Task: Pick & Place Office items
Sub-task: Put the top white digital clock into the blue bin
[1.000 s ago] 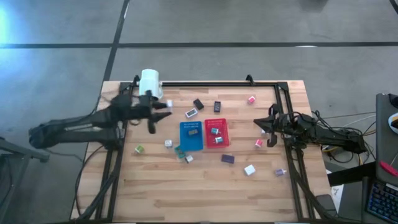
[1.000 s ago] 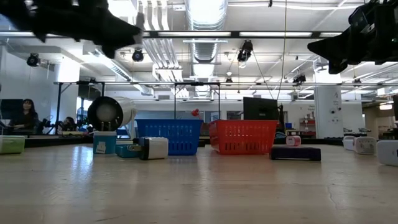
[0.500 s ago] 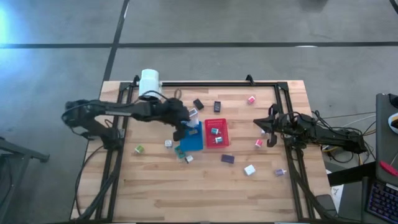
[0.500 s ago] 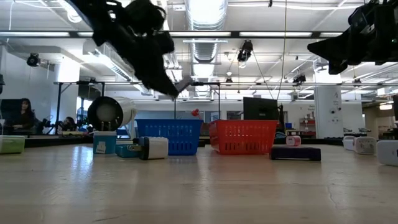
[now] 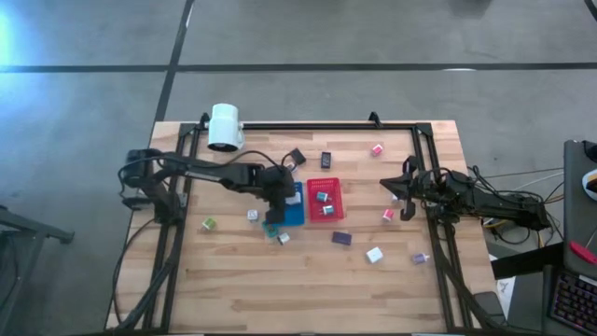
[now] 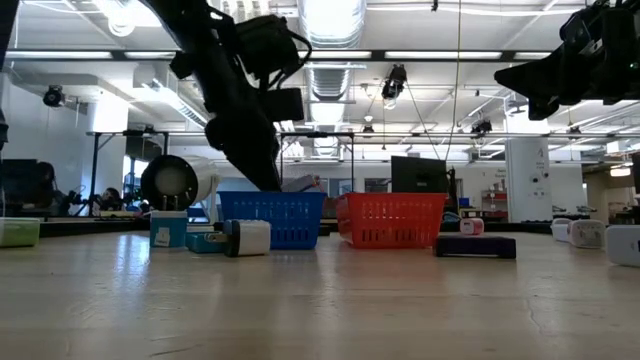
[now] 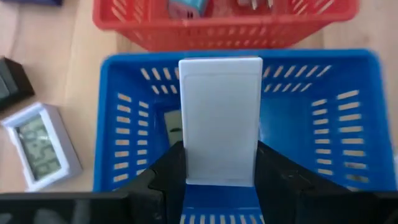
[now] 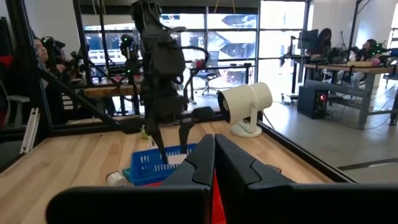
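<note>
- I have the left gripper (image 7: pixel 219 163) over the blue tray (image 5: pixel 288 207), its jaws pinching a flat white block (image 7: pixel 220 118) by the lower edge, so the block stands upright between the fingers.
- To place it well, I would judge: lower the block further inside the blue tray's walls before letting go, and keep it centred so it clears the rim on both sides.
- One small item (image 7: pixel 171 123) already lies on the blue tray's floor, just behind the white block; I would set down beside it, not on it.
- The red tray (image 5: pixel 326 198) stands just beside the blue tray and holds two small items; I must not drift across the narrow gap between the trays.
- A small white clock (image 7: pixel 40 145) lies on the table just outside the blue tray, and a black item (image 7: pixel 13 79) sits near it. Neither blocks the descent.
- More office items lie scattered around the blue tray: a green one (image 5: pixel 209 224), a white cube (image 5: pixel 252 216), a dark block (image 5: pixel 341 238) beyond the red tray, and pink ones farther out.
- The white lamp head (image 5: pixel 225 127) stands well apart from the blue tray, at the table's corner.
- The right gripper (image 5: pixel 395 189) waits beyond the red tray, jaws pressed together on nothing.
</note>
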